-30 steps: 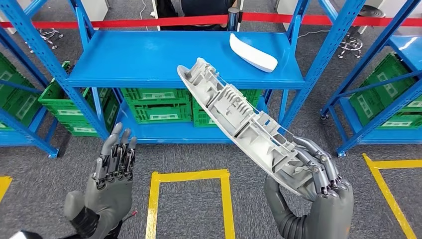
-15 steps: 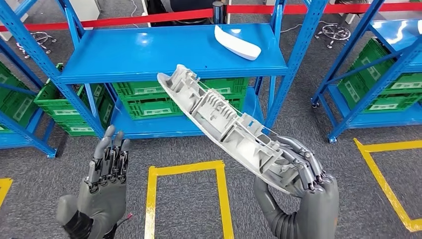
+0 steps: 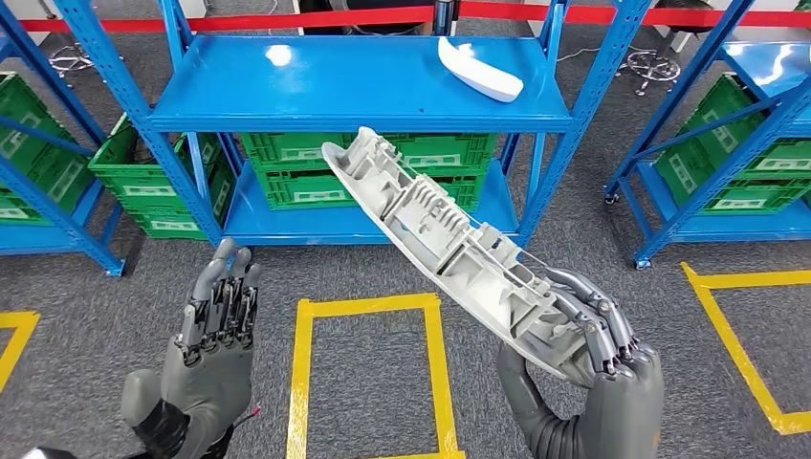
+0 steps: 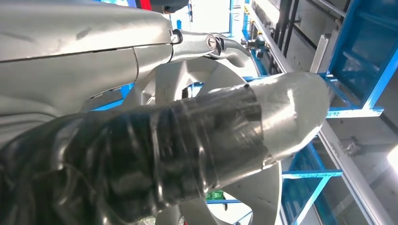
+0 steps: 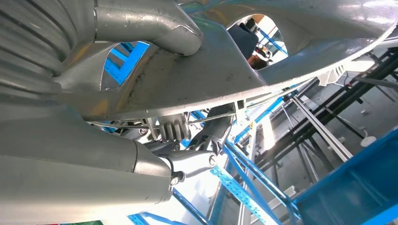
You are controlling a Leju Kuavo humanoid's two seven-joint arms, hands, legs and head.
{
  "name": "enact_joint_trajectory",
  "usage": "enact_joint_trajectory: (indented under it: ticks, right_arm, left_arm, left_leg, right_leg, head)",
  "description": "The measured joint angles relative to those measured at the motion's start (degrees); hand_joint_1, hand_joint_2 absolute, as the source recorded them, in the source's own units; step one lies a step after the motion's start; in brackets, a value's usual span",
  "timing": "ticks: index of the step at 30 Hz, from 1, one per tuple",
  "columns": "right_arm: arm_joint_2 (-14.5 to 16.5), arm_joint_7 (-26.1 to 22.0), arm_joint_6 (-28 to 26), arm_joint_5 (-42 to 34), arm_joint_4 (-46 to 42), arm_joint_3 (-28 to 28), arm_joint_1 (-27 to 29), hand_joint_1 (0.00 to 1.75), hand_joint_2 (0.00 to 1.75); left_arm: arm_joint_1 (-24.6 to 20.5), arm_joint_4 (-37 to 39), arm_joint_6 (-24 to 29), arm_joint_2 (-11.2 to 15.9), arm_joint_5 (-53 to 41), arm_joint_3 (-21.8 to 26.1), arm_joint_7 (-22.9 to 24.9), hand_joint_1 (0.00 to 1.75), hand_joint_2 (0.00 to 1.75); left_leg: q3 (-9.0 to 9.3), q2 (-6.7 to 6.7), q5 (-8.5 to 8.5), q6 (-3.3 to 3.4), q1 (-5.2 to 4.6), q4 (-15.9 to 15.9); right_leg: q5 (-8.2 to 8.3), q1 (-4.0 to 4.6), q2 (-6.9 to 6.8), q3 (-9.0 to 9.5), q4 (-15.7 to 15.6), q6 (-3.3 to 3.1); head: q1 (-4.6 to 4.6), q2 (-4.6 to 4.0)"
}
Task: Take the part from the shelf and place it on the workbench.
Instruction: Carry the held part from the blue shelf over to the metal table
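My right hand (image 3: 598,359) grips the near end of a long grey ribbed plastic part (image 3: 449,249), which slants up and away to the left in the head view. The same part (image 5: 244,70) fills the right wrist view, with my right hand (image 5: 94,154) wrapped around it. My left hand (image 3: 215,339) is raised at the lower left, fingers held straight and close together, holding nothing. The left wrist view shows my left hand (image 4: 141,140) close up. A second white part (image 3: 480,69) lies on the blue shelf (image 3: 316,96) ahead.
Green crates (image 3: 316,182) sit on the lower shelf level, with more blue racks (image 3: 727,143) to the right and left. A yellow taped rectangle (image 3: 368,311) marks the grey carpet in front of me. A red barrier tape (image 3: 287,19) runs behind the shelf.
The whole view has shifted, so the camera has moved; the shelf now sits a little higher and to the right. My right hand still holds the grey part the same way.
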Motion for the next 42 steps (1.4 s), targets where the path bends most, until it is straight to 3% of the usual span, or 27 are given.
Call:
enact_joint_trajectory:
  ticks: [2,3,6,8,10,11,12,14,16,17,19,21,22,24,26,27,28,29,30,32,33,34,35,37,39,41,42]
  right_arm:
    - [-0.09,0.20,0.00,0.05,0.04,0.03,-0.18,1.75,1.75]
    - [-0.14,0.26,0.00,0.09,0.04,0.05,-0.29,1.75,1.75]
    - [-0.24,0.33,0.00,0.17,0.07,0.11,-0.44,1.75,1.75]
    - [-0.27,0.40,0.00,0.16,0.10,0.13,-0.51,1.75,1.75]
    - [-0.31,0.48,0.00,0.10,0.16,0.14,-0.58,1.75,1.75]
    - [-0.32,0.57,0.00,0.05,0.24,0.15,-0.58,1.75,1.75]
    - [-0.34,0.69,0.00,0.01,0.36,0.16,-0.60,1.75,1.75]
    - [-0.42,0.98,0.00,-0.04,0.60,0.20,-0.69,1.75,1.75]
    - [-0.50,1.22,0.01,-0.04,0.72,0.24,-0.88,1.75,1.75]
    - [-0.54,1.32,0.01,-0.04,0.73,0.26,-1.00,1.75,1.75]
    - [-0.60,1.52,0.03,-0.04,0.74,0.32,-1.35,1.75,1.75]
    - [-0.68,1.75,0.07,-0.05,0.76,0.41,-1.86,1.75,1.75]
    - [-0.75,1.85,0.10,-0.06,0.77,0.47,-2.07,1.75,1.75]
    - [-0.93,1.97,0.16,-0.08,0.79,0.60,-2.33,1.75,1.75]
    - [-1.09,2.03,0.17,-0.10,0.81,0.77,-2.40,1.75,1.75]
    - [-1.19,2.07,0.18,-0.11,0.83,0.85,-2.41,1.75,1.75]
    - [-1.28,2.11,0.19,-0.12,0.85,0.93,-2.42,1.75,1.75]
    - [-1.37,2.16,0.20,-0.13,0.88,0.98,-2.45,1.75,1.75]
    - [-1.44,2.21,0.24,-0.14,0.90,1.03,-2.55,1.75,1.75]
    - [-1.47,2.32,0.45,-0.19,0.92,1.11,-3.08,1.75,1.75]
    - [-1.47,2.39,0.63,-0.23,0.91,1.15,-3.43,1.75,1.75]
    - [-1.47,2.44,0.83,-0.28,0.91,1.19,-3.74,1.75,1.75]
    - [-1.48,2.52,1.04,-0.37,0.91,1.21,-3.95,1.75,1.75]
    - [-1.51,2.69,1.43,-0.70,1.01,1.23,-4.29,1.75,1.75]
    - [-1.54,2.82,1.79,-1.16,1.21,1.26,-4.78,1.75,1.75]
    - [-1.55,2.82,2.02,-1.48,1.34,1.28,-5.12,1.75,1.75]
    - [-1.56,2.82,2.10,-1.57,1.38,1.30,-5.18,1.75,1.75]
  left_arm:
    - [-0.03,-0.02,-0.03,-0.02,-0.05,-0.02,-0.04,0.00,0.00]
    - [-0.04,-0.03,-0.04,-0.03,-0.08,-0.03,-0.06,0.00,0.00]
    - [-0.02,-0.03,-0.08,-0.03,-0.11,-0.06,-0.09,0.00,0.00]
    - [0.00,-0.03,-0.07,-0.01,-0.14,-0.08,-0.10,0.00,0.00]
    - [0.03,-0.03,0.08,0.02,-0.36,-0.10,-0.10,0.00,0.00]
    - [0.07,-0.03,0.26,0.03,-0.59,-0.11,-0.11,0.00,0.00]
    - [0.13,-0.03,0.50,0.04,-0.87,-0.12,-0.12,0.00,0.00]
    - [0.33,-0.05,1.09,0.07,-1.39,-0.11,-0.16,0.00,0.00]
    - [0.50,-0.25,1.62,0.11,-1.84,-0.08,-0.22,0.00,0.00]
    - [0.53,-0.46,1.81,0.13,-2.06,-0.04,-0.25,0.00,0.00]
    - [0.61,-1.08,2.18,0.14,-2.41,0.16,-0.28,0.00,0.00]
    - [0.87,-1.61,2.56,0.16,-2.67,0.50,-0.27,0.00,0.00]
    - [1.03,-1.85,2.74,0.19,-2.79,0.68,-0.23,0.00,0.00]
    - [1.33,-2.35,3.03,0.26,-2.97,1.01,-0.10,0.00,0.00]
    - [1.69,-2.87,3.30,0.38,-3.04,1.29,0.02,0.00,0.00]
    - [1.91,-3.10,3.41,0.47,-3.05,1.39,0.04,0.00,0.00]
    - [2.12,-3.27,3.54,0.58,-3.06,1.49,0.06,0.00,0.00]
    - [2.29,-3.42,3.66,0.68,-3.06,1.60,0.07,0.00,0.00]
    - [2.40,-3.58,3.81,0.77,-3.06,1.70,0.07,0.00,0.00]
    - [2.59,-4.07,4.21,0.85,-3.07,1.92,0.04,0.00,0.00]
    - [2.67,-4.37,4.44,0.88,-3.08,2.03,0.00,0.00,0.00]
    - [2.73,-4.63,4.63,0.90,-3.08,2.14,-0.03,0.00,0.00]
    - [2.78,-4.87,4.80,0.93,-3.06,2.30,-0.08,0.00,0.00]
    - [3.04,-5.27,4.94,1.14,-3.02,2.74,-0.29,0.00,0.00]
    - [3.35,-5.73,4.93,1.43,-3.01,3.32,-0.67,0.00,0.00]
    - [3.53,-6.08,4.85,1.60,-3.03,3.82,-0.97,0.00,0.00]
    - [3.60,-6.17,4.83,1.64,-3.05,4.01,-1.05,0.00,0.00]
  left_leg:
    - [-0.89,0.02,0.68,-0.38,-0.15,0.33]
    - [-1.21,0.06,1.09,-0.69,-0.11,0.40]
    - [-1.95,0.00,1.89,-1.79,0.04,0.42]
    - [-3.18,-0.14,-0.74,-2.45,0.10,2.71]
    - [-5.38,-0.16,-5.66,-3.04,0.41,9.20]
    - [-6.30,-0.15,-7.32,-3.28,0.57,12.80]
    - [-6.69,-0.14,-7.76,-3.48,0.69,15.30]
    - [-4.73,0.09,-5.42,-3.66,0.88,14.69]
    - [0.48,1.83,-3.25,-3.56,0.86,7.68]
    - [3.15,3.02,-3.38,-3.38,0.64,3.94]
    - [5.27,4.20,-4.50,-2.68,0.15,-0.22]
    - [4.63,3.03,-3.93,-1.64,0.08,-0.80]
    - [4.45,2.42,-3.40,-1.18,0.17,-0.90]
    - [3.73,1.26,-2.12,-0.45,0.44,-1.09]
    - [2.36,-0.11,-0.81,-0.19,0.42,-1.00]
    - [1.51,-0.88,-0.15,-0.20,0.40,-0.91]
    - [0.65,-1.65,0.47,-0.26,0.39,-0.82]
    - [-0.14,-2.43,1.05,-0.36,0.38,-0.72]
    - [-0.82,-3.20,1.58,-0.50,0.39,-0.60]
    - [-1.98,-4.58,2.56,-0.95,0.39,-0.33]
    - [-2.49,-5.15,3.08,-1.29,0.40,-0.23]
    - [-2.93,-5.67,3.62,-1.66,0.45,-0.17]
    - [-3.28,-6.23,4.19,-2.09,0.52,-0.23]
    - [-4.08,-6.54,4.61,-2.85,0.61,-0.16]
    - [-5.70,-4.29,1.44,-3.34,0.55,2.76]
    - [-7.89,-1.53,-4.21,-3.71,0.67,9.70]
    - [-8.65,-0.95,-5.95,-3.91,0.76,13.36]
  right_leg:
    - [0.12,0.39,-0.01,5.24,-7.71,-0.89]
    - [-0.42,0.60,-0.02,6.63,-10.04,-1.21]
    - [0.09,0.67,-0.25,6.76,-11.82,-1.72]
    - [1.15,0.32,-0.66,6.13,-12.35,-2.25]
    - [2.09,0.26,-1.02,5.07,-12.33,-2.64]
    - [2.55,0.26,-1.21,4.39,-12.23,-2.68]
    - [2.99,0.26,-1.47,3.66,-12.09,-2.64]
    - [3.76,0.23,-2.13,2.12,-11.56,-2.46]
    - [4.26,0.27,-2.87,0.88,-10.78,-2.07]
    - [4.42,0.35,-3.23,0.49,-10.40,-1.83]
    - [4.82,0.45,-4.27,0.24,-9.98,-1.21]
    - [5.12,0.32,-5.28,0.15,-9.83,-0.51]
    - [4.44,0.23,-4.82,-0.22,-9.35,-0.11]
    - [0.33,0.05,-2.67,-1.64,-5.60,0.53]
    - [-4.89,0.00,-1.05,-3.38,1.51,0.73]
    - [-6.18,-0.01,-0.83,-3.79,4.53,0.69]
    - [-6.16,-0.01,-0.74,-3.47,5.87,0.57]
    - [-5.07,-0.01,-0.60,-2.21,5.04,0.38]
    - [-3.41,-0.02,-0.15,-0.02,2.04,0.13]
    - [-1.48,-0.15,2.44,5.12,-6.26,-0.55]
    - [-1.32,-0.18,3.63,6.82,-9.23,-0.79]
    - [-1.54,-0.16,4.37,7.60,-10.80,-0.96]
    - [-1.49,-0.04,4.22,7.84,-11.16,-1.05]
    - [-0.78,-0.09,2.83,7.07,-11.28,-1.57]
    - [0.31,-0.27,1.30,6.13,-11.53,-2.37]
    - [1.38,-0.13,-0.09,4.99,-11.52,-2.83]
    - [1.93,-0.08,-0.87,4.28,-11.48,-2.88]
  head:
    - [0.19,0.00]
    - [0.20,0.00]
    - [0.26,0.00]
    - [-0.19,0.00]
    - [-1.06,0.00]
    - [-1.46,0.00]
    - [-1.76,0.00]
    - [-2.40,0.00]
    - [-3.08,0.00]
    - [-3.32,0.00]
    - [-3.30,0.00]
    - [-2.96,0.00]
    - [-2.88,0.00]
    - [-2.32,0.00]
    - [-1.49,0.00]
    - [-1.12,0.00]
    - [-0.83,0.00]
    - [-0.55,0.00]
    - [-0.25,0.00]
    - [0.14,0.00]
    - [0.21,0.00]
    - [0.22,0.00]
    - [0.18,0.00]
    - [0.19,0.00]
    - [-0.47,0.00]
    - [-1.35,0.00]
    - [-1.62,0.00]
